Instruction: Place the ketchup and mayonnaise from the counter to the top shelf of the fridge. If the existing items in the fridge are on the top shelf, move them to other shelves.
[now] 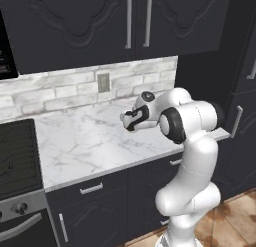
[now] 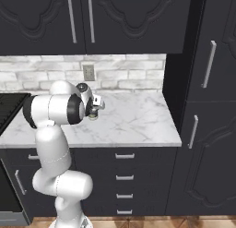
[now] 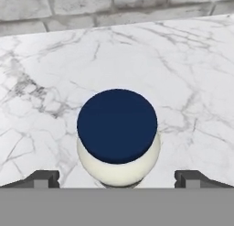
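**Gripper spread wide above the mayonnaise jar**

Gripper [image 3: 117, 179] hangs over the bench [image 3: 192, 83] with its jaws as wide apart as they go, holding nothing. In the hand view its two dark fingertips [image 3: 43, 178] stand well to either side of the mayonnaise [image 3: 118, 129], whose dark blue lid faces the camera with the white body showing below it. The jar stands upright on the white marble, away from the brick backsplash [image 3: 68, 10]. In the left base view the arm bends over the bench, with the hand [image 1: 134, 118] pointed down at the marble beside the dark tall cabinet [image 1: 245, 91].
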